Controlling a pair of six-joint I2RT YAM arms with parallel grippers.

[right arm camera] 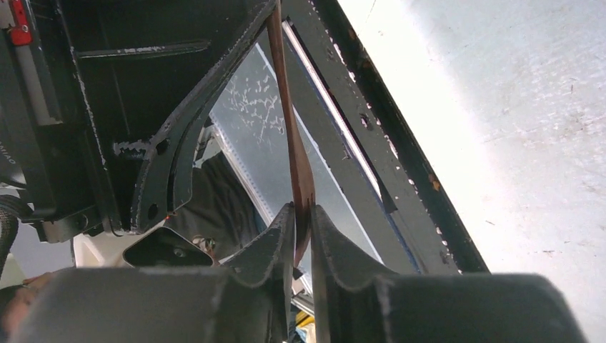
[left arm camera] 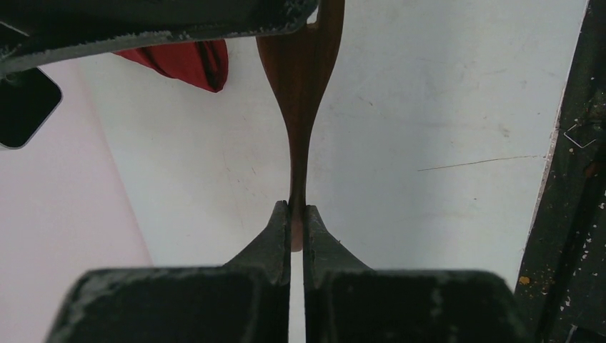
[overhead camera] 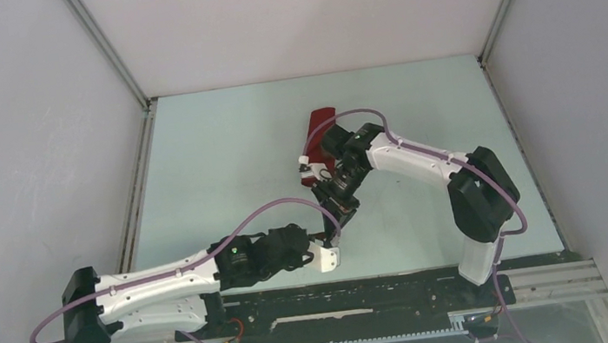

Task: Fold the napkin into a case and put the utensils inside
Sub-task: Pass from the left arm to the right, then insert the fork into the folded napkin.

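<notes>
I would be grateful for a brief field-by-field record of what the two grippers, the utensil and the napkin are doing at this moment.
left gripper: shut on the thin end of the utensil
right gripper: jaws closed around the utensil's wider end, apparently touching it
utensil: brown, wooden-looking, spanning between both grippers; fork or spoon unclear
napkin: dark red, lying on the table beyond the right gripper, partly hidden by that arm

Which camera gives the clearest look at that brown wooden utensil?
The left wrist view: the utensil runs up the middle, broad side on, its narrow end pinched in the left gripper. The right wrist view shows it edge-on, as a thin strip. The top view shows hardly anything of it.
</notes>
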